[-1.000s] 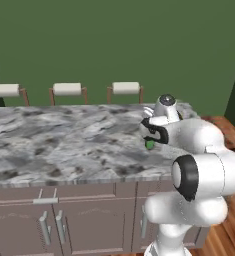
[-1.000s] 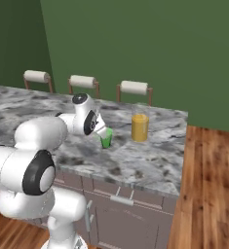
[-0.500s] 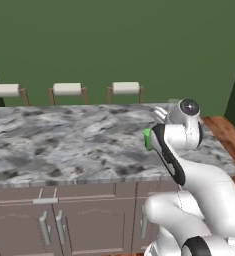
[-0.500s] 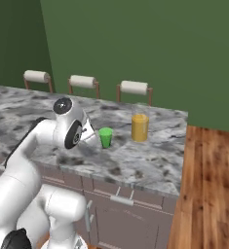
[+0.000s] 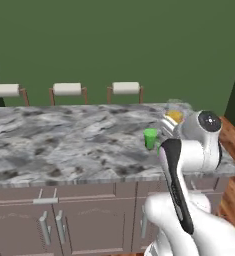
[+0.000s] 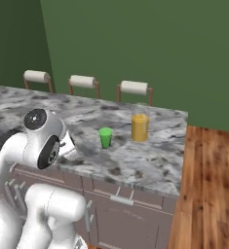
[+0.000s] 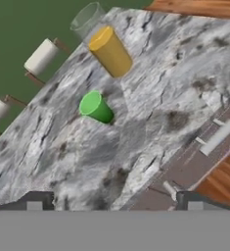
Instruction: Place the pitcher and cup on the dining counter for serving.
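Hand view looked down along the gripper (image 7: 114, 202), whose two dark tips stood spread wide at the bottom edge with nothing between them. Past them lay the grey-white marbled top of the dining counter (image 7: 150, 98), and on it the cup (image 7: 96, 107) stood upright at about eleven o'clock from the tips, well apart from them. The pitcher (image 7: 106, 45), its orange-yellow contents filling the lower part of the clear glass, stood just beyond the cup at roughly twelve o'clock, near it but not touching.

From the right base view the cup (image 6: 105, 137) sat at about eight o'clock of the pitcher (image 6: 140, 126), both near the counter's far end, in front of the row of white-cushioned stools (image 6: 134, 88). In the left base view the cup (image 5: 150, 138) showed just past the arm's forearm, with the pitcher (image 5: 173, 115) partly hidden behind it.

Both vessels appeared set close together and upright, a pairing that suits pouring and serving, with bare marble around each. Since the jaws held nothing and hung clear of both, I judged the placing done, or very nearly so.
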{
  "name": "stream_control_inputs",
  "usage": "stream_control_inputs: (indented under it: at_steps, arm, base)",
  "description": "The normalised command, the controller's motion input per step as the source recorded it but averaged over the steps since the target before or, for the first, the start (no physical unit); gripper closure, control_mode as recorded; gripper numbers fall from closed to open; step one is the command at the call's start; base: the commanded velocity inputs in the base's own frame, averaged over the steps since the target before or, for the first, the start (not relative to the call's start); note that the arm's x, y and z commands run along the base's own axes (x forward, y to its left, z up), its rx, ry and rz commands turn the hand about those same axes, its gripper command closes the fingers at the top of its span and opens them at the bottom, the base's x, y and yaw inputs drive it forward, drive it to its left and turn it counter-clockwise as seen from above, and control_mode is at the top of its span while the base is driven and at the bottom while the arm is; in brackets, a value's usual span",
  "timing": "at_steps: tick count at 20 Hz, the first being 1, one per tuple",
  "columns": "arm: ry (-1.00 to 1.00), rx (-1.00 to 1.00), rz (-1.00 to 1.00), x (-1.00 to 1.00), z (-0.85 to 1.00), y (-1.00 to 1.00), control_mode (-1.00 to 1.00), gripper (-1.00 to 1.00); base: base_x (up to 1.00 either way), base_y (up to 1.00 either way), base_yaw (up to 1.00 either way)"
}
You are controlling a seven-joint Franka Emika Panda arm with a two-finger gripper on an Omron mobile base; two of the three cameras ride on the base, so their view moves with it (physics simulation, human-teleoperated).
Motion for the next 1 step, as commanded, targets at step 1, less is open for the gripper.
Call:
stream_control_inputs:
  at_steps: [1]
  arm:
    - [0.0,0.01,0.03,-1.0,0.08,0.36,-1.0,-1.0]
  base:
    - [0.0,0.0,0.0]
